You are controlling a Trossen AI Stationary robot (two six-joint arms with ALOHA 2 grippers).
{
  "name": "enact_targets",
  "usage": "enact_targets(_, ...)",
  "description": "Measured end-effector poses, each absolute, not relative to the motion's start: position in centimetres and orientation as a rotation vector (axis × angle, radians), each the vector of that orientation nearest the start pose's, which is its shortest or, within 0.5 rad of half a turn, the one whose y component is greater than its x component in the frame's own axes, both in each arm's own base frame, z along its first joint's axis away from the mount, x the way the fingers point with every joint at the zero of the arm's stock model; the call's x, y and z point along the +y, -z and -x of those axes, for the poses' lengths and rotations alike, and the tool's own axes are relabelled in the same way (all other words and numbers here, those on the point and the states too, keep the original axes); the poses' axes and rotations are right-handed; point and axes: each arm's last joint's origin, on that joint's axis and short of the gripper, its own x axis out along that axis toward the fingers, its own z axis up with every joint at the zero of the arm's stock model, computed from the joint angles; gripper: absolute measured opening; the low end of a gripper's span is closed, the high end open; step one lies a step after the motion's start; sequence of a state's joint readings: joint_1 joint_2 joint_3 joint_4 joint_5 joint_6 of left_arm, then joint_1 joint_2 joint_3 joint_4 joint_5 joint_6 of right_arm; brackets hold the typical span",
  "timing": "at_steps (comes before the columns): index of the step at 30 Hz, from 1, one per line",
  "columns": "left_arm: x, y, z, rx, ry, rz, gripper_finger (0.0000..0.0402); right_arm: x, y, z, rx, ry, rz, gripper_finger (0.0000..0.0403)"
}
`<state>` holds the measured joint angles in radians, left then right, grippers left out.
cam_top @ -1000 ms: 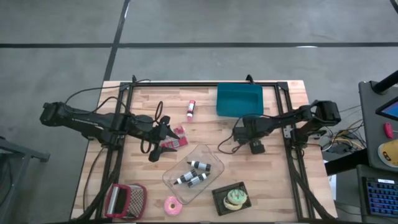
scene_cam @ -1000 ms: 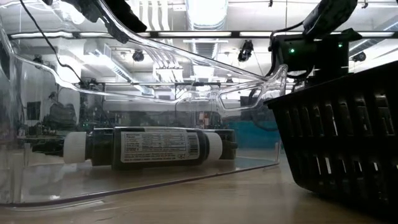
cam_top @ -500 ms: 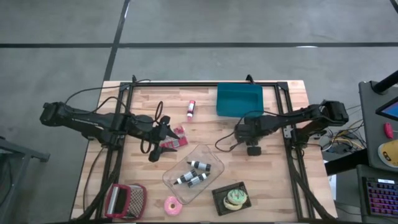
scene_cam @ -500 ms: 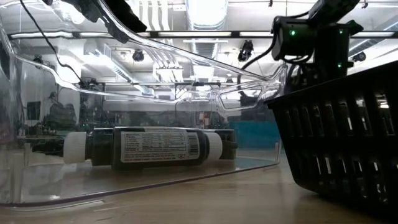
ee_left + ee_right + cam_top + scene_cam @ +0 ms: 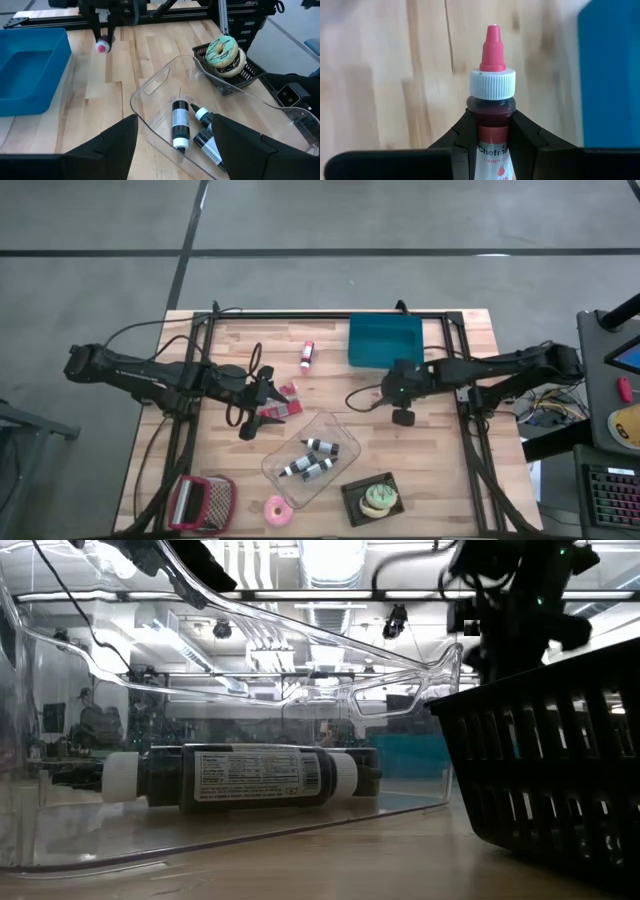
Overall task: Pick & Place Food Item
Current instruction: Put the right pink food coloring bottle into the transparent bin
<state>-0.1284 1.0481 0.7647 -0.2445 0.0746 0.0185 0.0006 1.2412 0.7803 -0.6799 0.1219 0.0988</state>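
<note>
The right gripper (image 5: 492, 145) was clenched on a small bottle (image 5: 492, 95) with a pink tip, holding it clear of the wooden table (image 5: 440, 450) beside the blue bin (image 5: 385, 340). So the pick looked done and the placing was left; where it should go I could not tell. The left gripper (image 5: 172, 135) hung with its jaws apart and empty above a red packet near the clear tray (image 5: 155, 85), which held three dark bottles (image 5: 179, 125). Only the wrist views showed what was gripped; from overhead that bottle was hidden. The left wrist view showed donuts (image 5: 225, 50) stacked in a black basket (image 5: 240, 75).
</note>
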Motion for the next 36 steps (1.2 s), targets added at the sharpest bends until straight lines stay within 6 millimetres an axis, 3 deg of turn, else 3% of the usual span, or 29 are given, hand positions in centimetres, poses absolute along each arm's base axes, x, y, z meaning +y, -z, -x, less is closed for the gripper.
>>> enact_targets(9, -3.1, -27.3, -22.2, 0.525, 0.202, -0.032, 0.0259, 0.9, -25.0, -22.7, 0.745, 0.053, -0.026, 0.0070)
enact_targets(15, -3.0, -27.3, -22.2, 0.522, 0.191, -0.036, 0.0259, 2.3, -26.0, -23.9, 0.587, -0.050, -0.009, 0.0071)
enact_targets(21, -3.0, -27.3, -22.2, 0.522, 0.191, -0.036, 0.0259, 4.1, -26.5, -26.2, 0.604, -0.124, 0.024, 0.0071)
enact_targets(28, -3.0, -27.3, -22.2, 0.522, 0.186, -0.037, 0.0259, 7.1, -27.5, -31.0, 0.619, -0.270, 0.094, 0.0072)
enact_targets(36, -3.0, -27.3, -22.2, 0.523, 0.175, -0.048, 0.0259, 8.6, -24.4, -35.4, 0.851, -0.354, 0.142, 0.0072)
